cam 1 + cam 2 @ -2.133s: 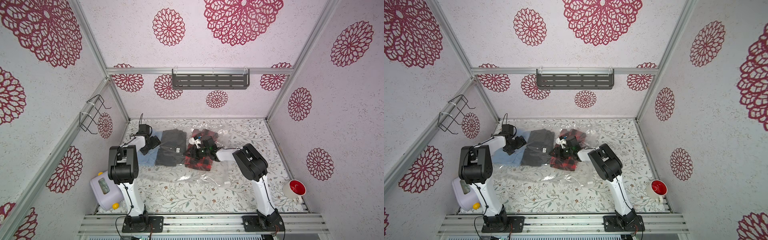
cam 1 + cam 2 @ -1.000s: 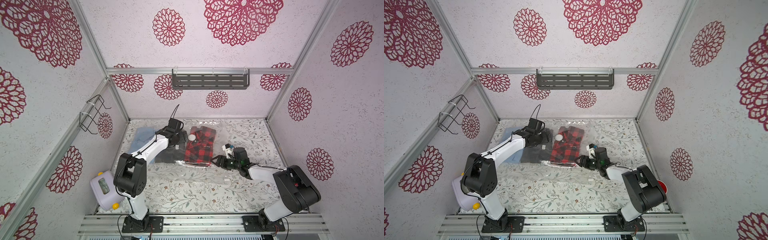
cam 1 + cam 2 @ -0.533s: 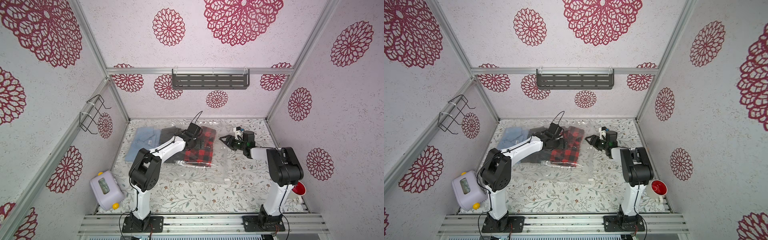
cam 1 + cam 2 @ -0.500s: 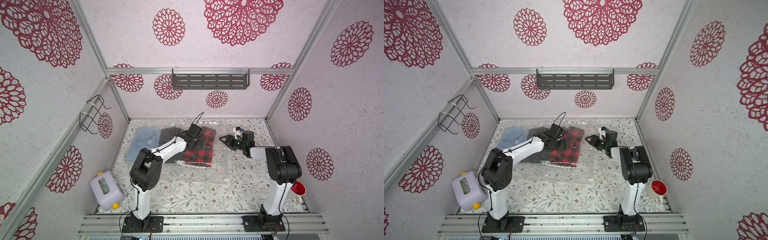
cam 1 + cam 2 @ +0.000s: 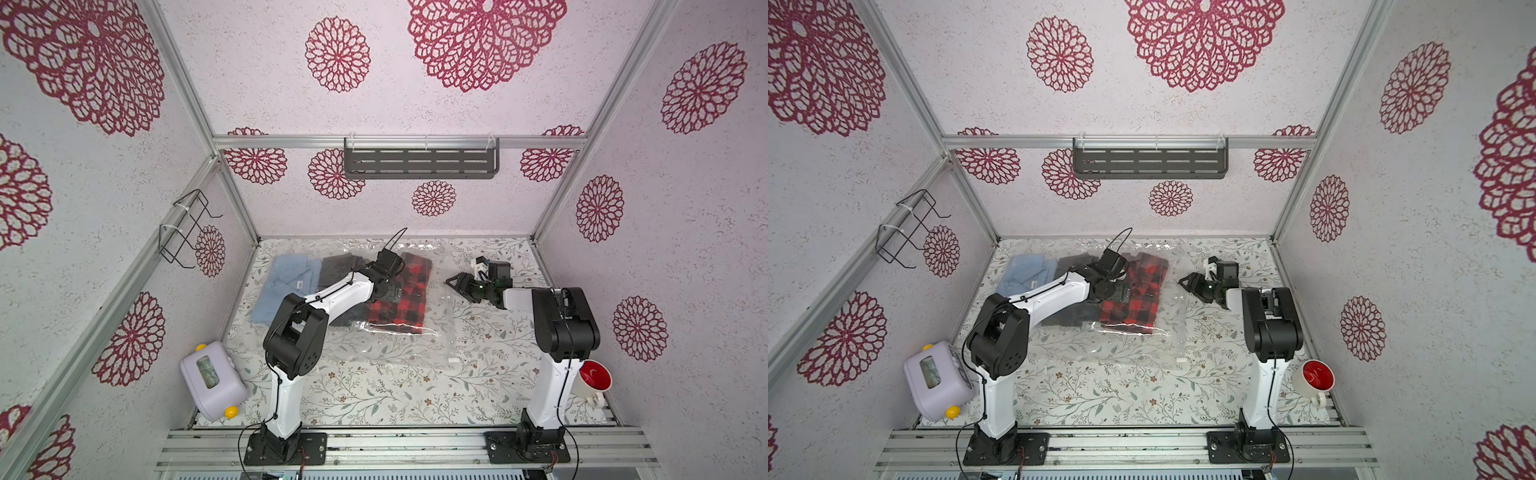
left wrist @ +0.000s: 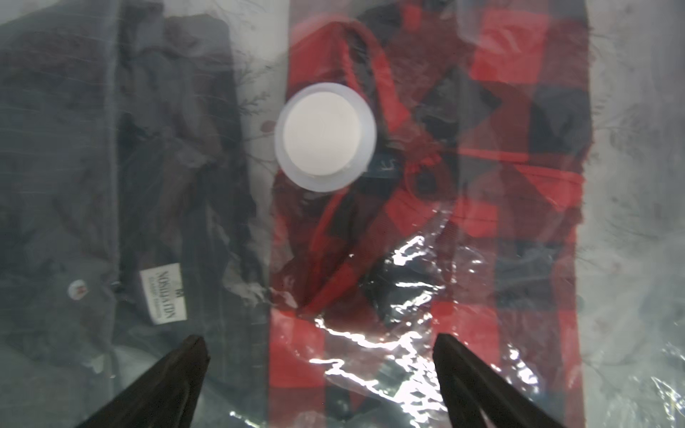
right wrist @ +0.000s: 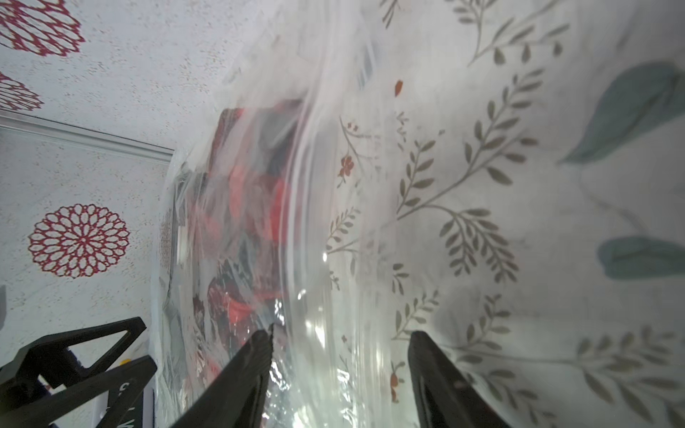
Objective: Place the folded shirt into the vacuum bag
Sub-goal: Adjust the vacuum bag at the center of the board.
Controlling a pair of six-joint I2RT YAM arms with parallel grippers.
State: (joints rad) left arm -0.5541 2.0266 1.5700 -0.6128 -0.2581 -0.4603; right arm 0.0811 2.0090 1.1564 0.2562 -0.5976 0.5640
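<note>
Grey shirt [image 6: 55,148] collar label [image 6: 163,292] marked M, left pincer [image 6: 318,341] spread wide, right pincer [image 7: 341,334] parted

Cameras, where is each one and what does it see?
Top views: high in front, looking down at the table; both arms, left gripper and right gripper show.
Left wrist: on the left arm, facing down at valve and red plaid shirt; its open fingers show.
Right wrist: on the right arm, low, facing the vacuum bag; its open fingers show.
Shared: all see the red plaid shirt.

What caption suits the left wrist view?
Open left gripper over the vacuum bag, red plaid shirt inside, white valve ahead.
</note>
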